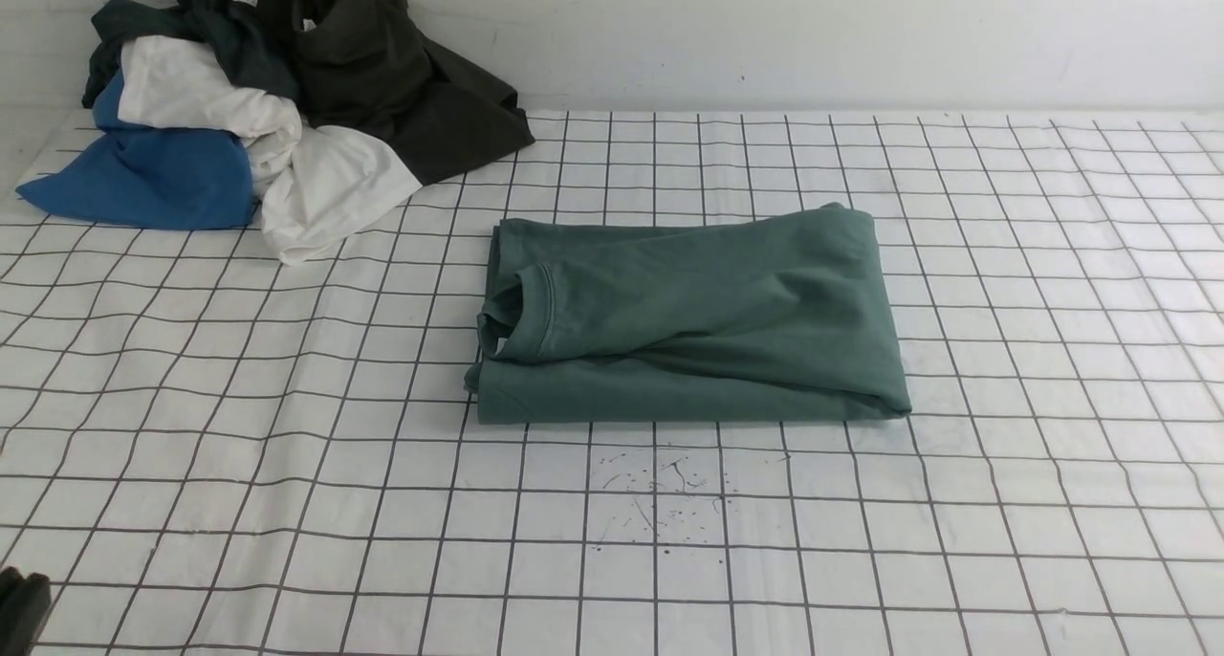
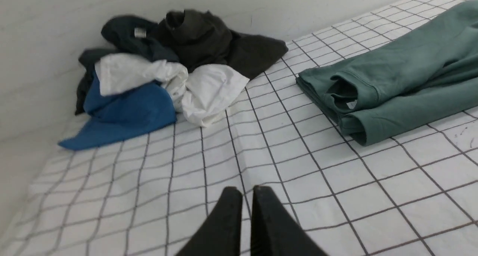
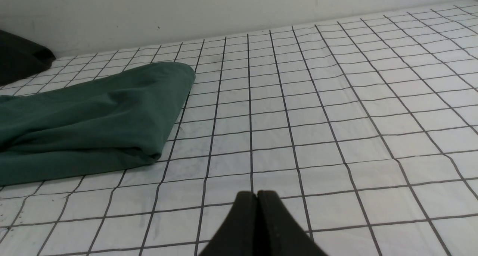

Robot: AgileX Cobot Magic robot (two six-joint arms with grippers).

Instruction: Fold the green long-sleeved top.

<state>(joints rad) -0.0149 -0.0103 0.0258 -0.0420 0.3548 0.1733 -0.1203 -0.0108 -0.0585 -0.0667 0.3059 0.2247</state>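
Note:
The green long-sleeved top (image 1: 688, 321) lies folded into a compact rectangle in the middle of the gridded table, with its ribbed neck opening at the left end. It also shows in the left wrist view (image 2: 403, 80) and the right wrist view (image 3: 86, 118). My left gripper (image 2: 247, 190) hangs above bare cloth to the left of the top, jaws nearly together and empty; a dark part of it shows at the front view's bottom left corner (image 1: 19, 608). My right gripper (image 3: 257, 193) is shut and empty over bare cloth to the right of the top.
A pile of other clothes sits at the back left: a dark olive-black garment (image 1: 402, 92), a navy-teal one with a white label (image 1: 229, 15), a white one (image 1: 316, 178) and a blue one (image 1: 143, 178). A white wall (image 1: 765, 34) runs behind the table. Ink specks (image 1: 660, 493) mark the cloth.

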